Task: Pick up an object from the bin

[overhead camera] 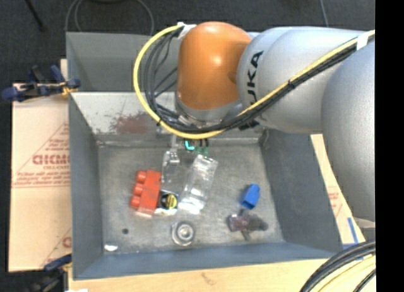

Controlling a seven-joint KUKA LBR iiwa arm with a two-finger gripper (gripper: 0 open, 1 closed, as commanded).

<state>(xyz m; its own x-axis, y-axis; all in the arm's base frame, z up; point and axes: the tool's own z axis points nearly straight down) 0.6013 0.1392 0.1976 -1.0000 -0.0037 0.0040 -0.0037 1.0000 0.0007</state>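
I see a clear plastic packet [197, 183] lying flat mid-floor in the bin [117, 158], its long side slanting toward the far right.

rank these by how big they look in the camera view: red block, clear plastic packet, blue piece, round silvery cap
1. clear plastic packet, slightly the largest
2. red block, close behind
3. blue piece and round silvery cap: both far smaller and about alike, so I won't rank one over the other

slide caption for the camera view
hand at the far end of a clear plastic packet, beside a red toy block, in a grey metal bin
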